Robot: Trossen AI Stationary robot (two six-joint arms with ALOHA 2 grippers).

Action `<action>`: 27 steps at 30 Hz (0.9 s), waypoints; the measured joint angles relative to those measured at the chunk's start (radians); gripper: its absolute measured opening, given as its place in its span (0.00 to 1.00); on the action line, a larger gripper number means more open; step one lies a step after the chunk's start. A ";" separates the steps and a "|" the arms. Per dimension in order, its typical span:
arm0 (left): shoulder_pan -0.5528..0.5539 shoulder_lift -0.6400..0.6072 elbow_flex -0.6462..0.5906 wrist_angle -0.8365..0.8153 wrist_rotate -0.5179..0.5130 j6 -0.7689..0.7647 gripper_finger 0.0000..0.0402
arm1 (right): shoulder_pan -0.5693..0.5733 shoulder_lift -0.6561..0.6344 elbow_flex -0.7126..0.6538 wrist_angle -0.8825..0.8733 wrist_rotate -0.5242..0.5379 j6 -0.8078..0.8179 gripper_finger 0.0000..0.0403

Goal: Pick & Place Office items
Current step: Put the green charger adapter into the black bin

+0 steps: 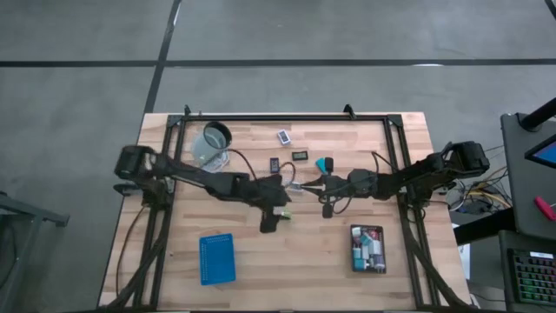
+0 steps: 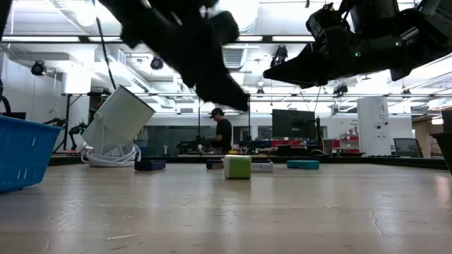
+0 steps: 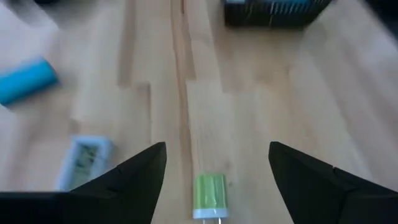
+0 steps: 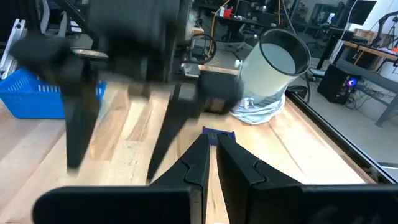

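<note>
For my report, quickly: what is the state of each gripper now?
Left gripper: open, holding nothing, above the green block.
Right gripper: closed, holding nothing visible.

Table (image 1: 261, 269): pale wood in joined strips, visible grain, smooth with a soft satin sheen in the low view.

Frame (image 1: 287, 116) on the table: black metal tube, matt.

Blue tray (image 1: 217, 258): plastic, ribbed or perforated walls, matt.

Black tray (image 1: 354, 261): dark plastic, dull finish.

Cup (image 4: 278, 68): translucent frosted plastic, smooth, lying tilted on crumpled pale cloth or film.

Green block (image 3: 210, 194): glossy plastic, with a white end and small metal-looking prongs.

Teal piece (image 3: 25, 81): smooth plastic, slightly shiny.

Left gripper (image 3: 216, 163) fingers (image 3: 134, 171): black, matt, hard plastic look.

Right gripper (image 4: 211, 146) fingers (image 4: 238, 163): same black matt finish.

Floor (image 1: 347, 35): grey concrete, smooth, dull.
</note>
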State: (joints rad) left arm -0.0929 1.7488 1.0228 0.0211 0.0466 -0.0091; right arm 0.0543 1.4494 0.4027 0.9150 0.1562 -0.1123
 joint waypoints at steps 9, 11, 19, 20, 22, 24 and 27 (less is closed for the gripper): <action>-0.002 -0.362 -0.191 0.034 -0.036 0.090 0.73 | 0.000 0.000 0.000 -0.006 0.000 0.000 0.07; -0.002 -0.456 -0.264 0.032 -0.038 0.095 0.73 | 0.000 0.000 0.000 -0.007 0.000 0.000 0.07; -0.001 -0.873 -0.554 0.037 -0.055 0.014 0.73 | 0.000 0.000 0.000 -0.011 0.000 0.000 0.07; -0.001 -0.927 -0.585 0.045 -0.063 0.012 0.73 | 0.000 0.000 0.000 -0.012 0.000 0.000 0.07; -0.001 -1.031 -0.648 0.075 -0.084 0.011 0.73 | 0.000 0.000 0.000 -0.014 0.000 0.000 0.07; -0.001 -1.127 -0.714 0.114 -0.101 0.010 0.73 | 0.000 0.000 0.000 -0.015 0.000 0.000 0.07; -0.001 -1.256 -0.809 0.178 -0.118 0.006 0.73 | 0.000 0.000 0.000 -0.018 0.000 0.000 0.07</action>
State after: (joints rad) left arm -0.0937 0.4927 0.2133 0.1996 -0.0714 -0.0029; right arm 0.0543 1.4494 0.4030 0.8969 0.1565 -0.1126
